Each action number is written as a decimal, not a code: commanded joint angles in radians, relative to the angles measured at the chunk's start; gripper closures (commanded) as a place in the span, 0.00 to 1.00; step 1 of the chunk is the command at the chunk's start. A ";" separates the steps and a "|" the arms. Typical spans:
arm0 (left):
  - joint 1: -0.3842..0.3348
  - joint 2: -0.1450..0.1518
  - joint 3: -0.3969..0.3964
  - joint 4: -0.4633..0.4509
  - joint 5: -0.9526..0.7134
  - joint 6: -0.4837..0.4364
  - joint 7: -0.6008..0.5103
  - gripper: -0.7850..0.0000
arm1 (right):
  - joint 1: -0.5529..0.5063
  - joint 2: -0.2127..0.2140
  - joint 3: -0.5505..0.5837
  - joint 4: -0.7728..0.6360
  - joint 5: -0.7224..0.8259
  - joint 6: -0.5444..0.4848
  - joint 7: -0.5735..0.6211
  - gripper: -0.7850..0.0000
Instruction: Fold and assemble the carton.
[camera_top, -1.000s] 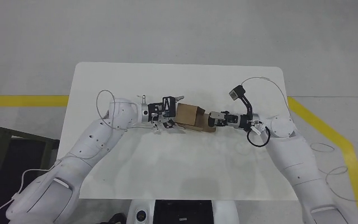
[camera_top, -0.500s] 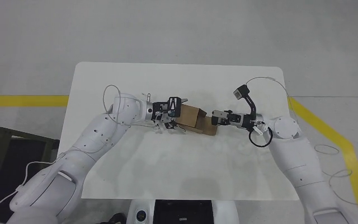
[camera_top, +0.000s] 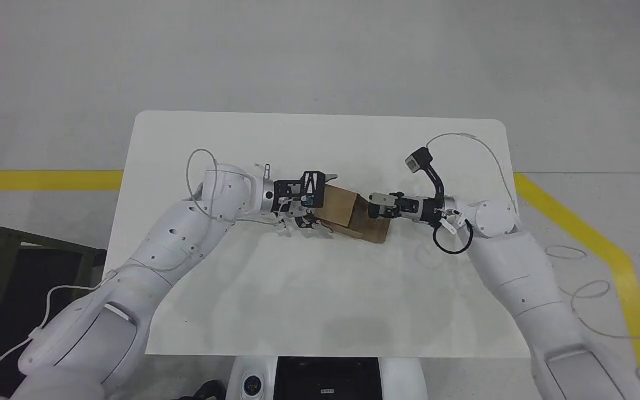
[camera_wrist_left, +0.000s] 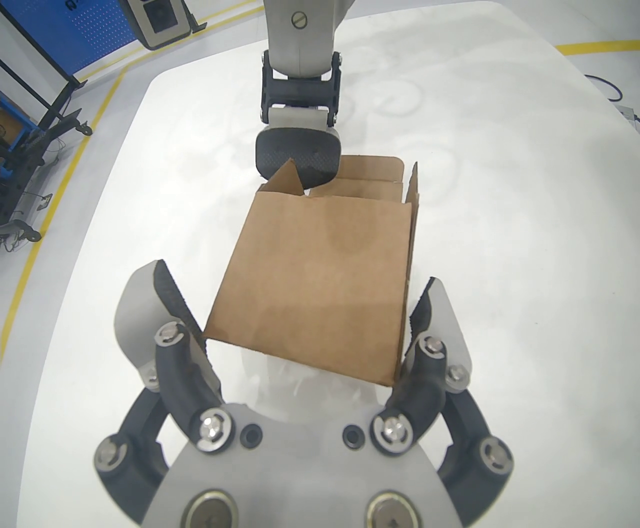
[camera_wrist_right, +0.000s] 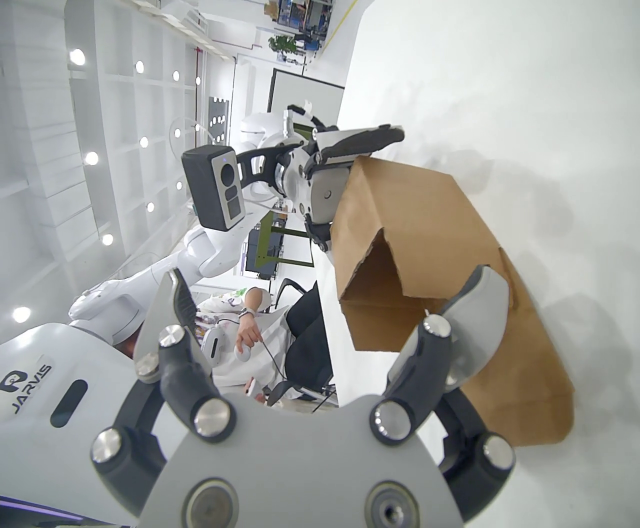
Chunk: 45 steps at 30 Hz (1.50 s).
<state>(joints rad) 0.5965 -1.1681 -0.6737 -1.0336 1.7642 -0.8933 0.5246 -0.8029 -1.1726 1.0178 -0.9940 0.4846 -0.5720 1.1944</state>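
Note:
A brown carton (camera_top: 350, 210) lies at the middle of the white table, its body squared up and one end open with loose flaps. My left gripper (camera_wrist_left: 295, 300) straddles the carton (camera_wrist_left: 320, 270) at its closed-side end, both pads open beside its side walls. My right gripper (camera_wrist_right: 325, 285) is open at the open end of the carton (camera_wrist_right: 425, 225). One of its fingers (camera_wrist_right: 475, 310) sits inside the opening against a flap, the other hangs free in the air. From the left wrist view that finger (camera_wrist_left: 297, 155) touches the far flaps. In the top view the left gripper (camera_top: 312, 203) and right gripper (camera_top: 372, 208) face each other across the carton.
The white table (camera_top: 200, 300) has bare surface all around the carton, with rounded corners and edges crossed by both arms. A yellow floor line (camera_top: 60, 180) runs beside it.
The carton has turned slightly. The right gripper pulled back a little, then moved in toward the carton's open end.

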 joint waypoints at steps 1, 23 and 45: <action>-0.001 0.000 0.001 0.001 0.003 -0.001 0.003 0.00 | 0.013 -0.008 -0.019 0.013 0.009 0.000 0.010 0.00; -0.001 0.004 0.001 -0.004 0.033 -0.021 0.011 0.00 | 0.114 -0.092 -0.156 0.151 0.098 -0.025 0.029 0.00; 0.002 0.008 -0.015 -0.030 0.018 -0.032 -0.011 0.00 | -0.015 0.043 0.114 -0.021 -0.025 0.071 0.090 0.00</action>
<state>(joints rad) 0.5974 -1.1609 -0.6881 -1.0603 1.7806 -0.9244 0.5160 -0.8043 -1.1370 1.1132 -0.9955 0.4643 -0.5114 1.2820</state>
